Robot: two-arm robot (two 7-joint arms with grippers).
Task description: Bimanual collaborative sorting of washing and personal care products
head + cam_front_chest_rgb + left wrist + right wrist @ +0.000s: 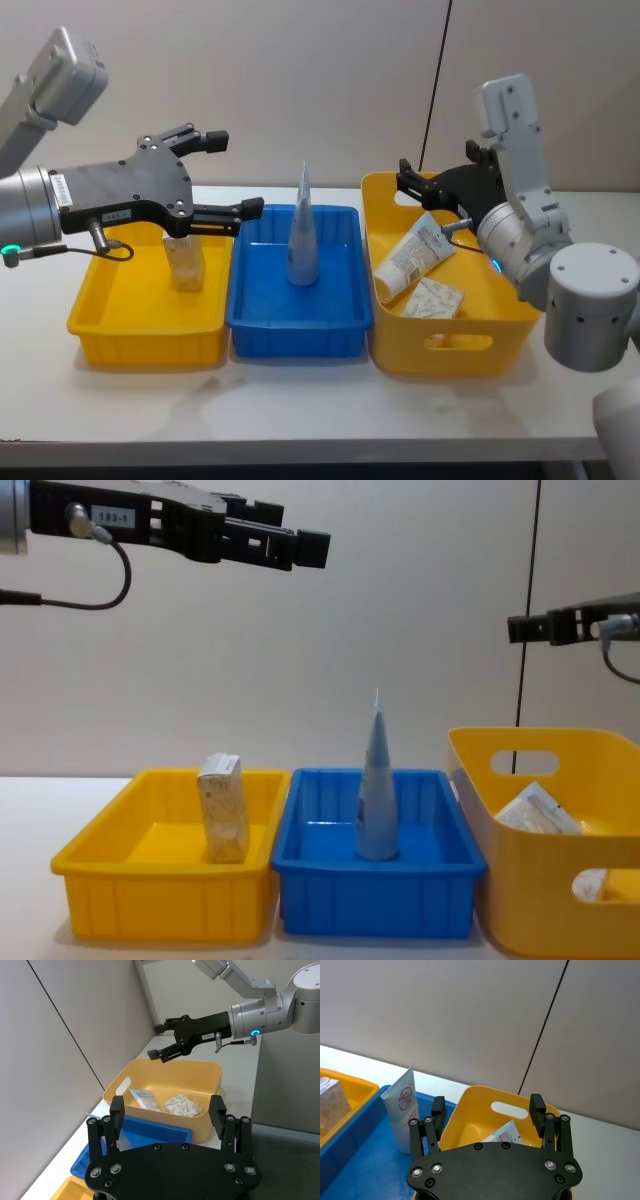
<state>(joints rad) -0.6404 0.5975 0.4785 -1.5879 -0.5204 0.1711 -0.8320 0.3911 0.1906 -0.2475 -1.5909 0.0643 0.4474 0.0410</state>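
A small beige speckled pack (185, 262) stands in the yellow tray (110, 325). A pale-blue tube (302, 235) stands upright in the blue tray (300, 335). In the yellow basket (455, 350) a second tube (412, 258) leans beside a marbled soft pack (432, 298). My left gripper (228, 175) hovers open and empty above the gap between the two trays. High over the basket's back rim, my right gripper (408, 180) is open and holds nothing. From the left wrist, my own fingertips (116, 1110) frame the basket (165, 1067), with the right gripper (162, 1042) above it.
The three containers sit side by side on a white table (300, 410), with bare table in front. A wall stands close behind. From the chest, both grippers (290, 530) (522, 628) hang well above the container rims.
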